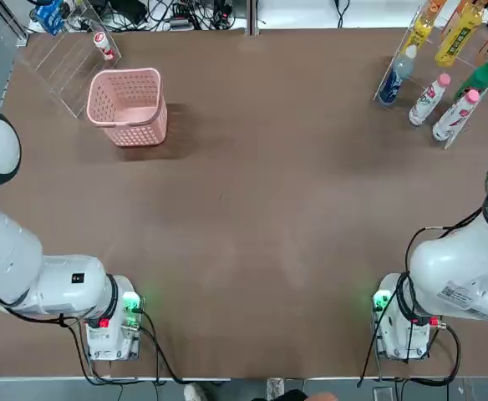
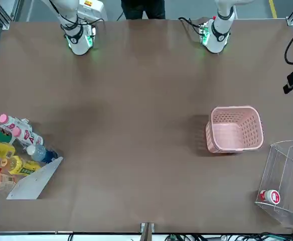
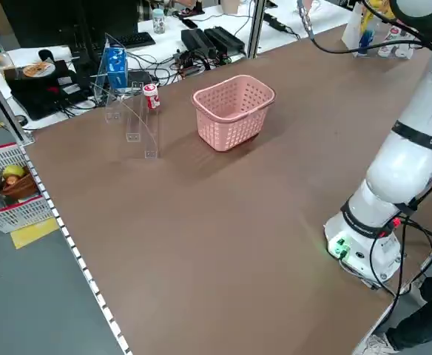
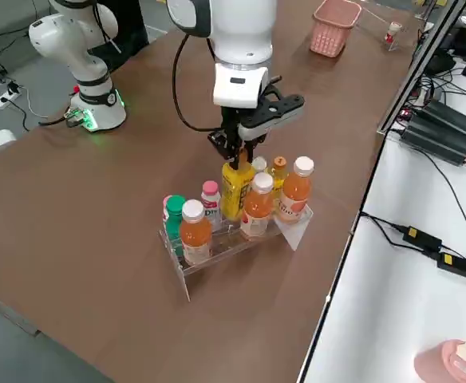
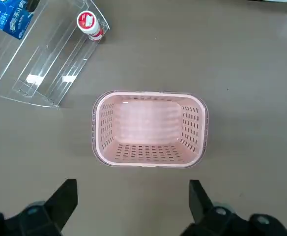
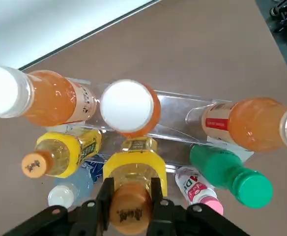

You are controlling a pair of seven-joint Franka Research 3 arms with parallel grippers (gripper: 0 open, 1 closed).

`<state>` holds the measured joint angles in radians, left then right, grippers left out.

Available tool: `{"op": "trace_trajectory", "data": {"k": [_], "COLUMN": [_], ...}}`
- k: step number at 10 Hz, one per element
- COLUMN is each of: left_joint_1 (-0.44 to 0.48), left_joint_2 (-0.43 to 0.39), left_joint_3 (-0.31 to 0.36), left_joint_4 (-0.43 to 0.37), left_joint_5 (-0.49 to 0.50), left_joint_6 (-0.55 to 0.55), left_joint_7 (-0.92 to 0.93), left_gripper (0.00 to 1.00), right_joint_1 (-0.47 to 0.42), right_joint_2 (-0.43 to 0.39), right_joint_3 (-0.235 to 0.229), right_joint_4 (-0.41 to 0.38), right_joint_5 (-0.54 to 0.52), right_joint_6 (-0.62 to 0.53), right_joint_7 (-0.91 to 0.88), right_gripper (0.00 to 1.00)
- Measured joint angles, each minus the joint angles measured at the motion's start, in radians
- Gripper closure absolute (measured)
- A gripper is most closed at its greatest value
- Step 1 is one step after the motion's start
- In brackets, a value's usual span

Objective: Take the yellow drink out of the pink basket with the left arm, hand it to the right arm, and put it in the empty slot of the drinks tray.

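Observation:
The yellow drink (image 4: pixel 236 188) stands upright in the clear drinks tray (image 4: pixel 217 249) among several other bottles. My right gripper (image 4: pixel 238 150) is shut on its neck from above. In the right wrist view the fingers (image 6: pixel 104 199) clamp just under the orange cap of the yellow drink (image 6: pixel 135 172). The pink basket (image 1: pixel 133 131) sits at the table's far left with nothing inside it. My left gripper (image 5: pixel 133 191) hangs open high above the pink basket (image 5: pixel 148 158), touching nothing.
A clear acrylic stand (image 1: pixel 64 63) holding a small red-capped bottle (image 1: pixel 103 42) is beside the basket. Orange, green and pink-capped bottles (image 6: pixel 232 172) crowd the tray around the yellow one. Both arm bases (image 1: pixel 110 330) stand at the near edge.

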<state>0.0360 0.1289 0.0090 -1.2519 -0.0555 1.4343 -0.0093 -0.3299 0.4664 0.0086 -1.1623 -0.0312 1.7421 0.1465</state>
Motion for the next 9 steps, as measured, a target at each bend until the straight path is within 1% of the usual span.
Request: {"op": "trace_trajectory", "data": {"k": [2,4,5,9], "left_joint_1": [0.000,0.000,0.000,0.000], "left_joint_2": [0.000,0.000,0.000,0.000], "left_joint_3": [0.000,0.000,0.000,0.001], "left_joint_4": [0.000,0.000,0.000,0.000], "left_joint_5": [0.000,0.000,0.000,0.000], "left_joint_6": [0.000,0.000,0.000,0.000], "left_joint_7": [0.000,0.000,0.000,0.000], "left_gripper": [0.00,0.00,0.00,0.00], "right_joint_1": [-0.002,-0.015,-0.020,-0.021], "right_joint_2": [0.014,0.035,0.042,0.043], "right_joint_3": [0.000,0.000,0.000,0.009], "right_joint_4": [-0.006,-0.041,-0.047,-0.053], "right_joint_5": [0.002,0.007,0.007,0.009], "right_joint_6": [0.013,0.062,0.071,0.076], "right_joint_7": [0.001,0.001,0.001,0.027], "right_gripper": [0.66,0.66,0.66,0.66]}}
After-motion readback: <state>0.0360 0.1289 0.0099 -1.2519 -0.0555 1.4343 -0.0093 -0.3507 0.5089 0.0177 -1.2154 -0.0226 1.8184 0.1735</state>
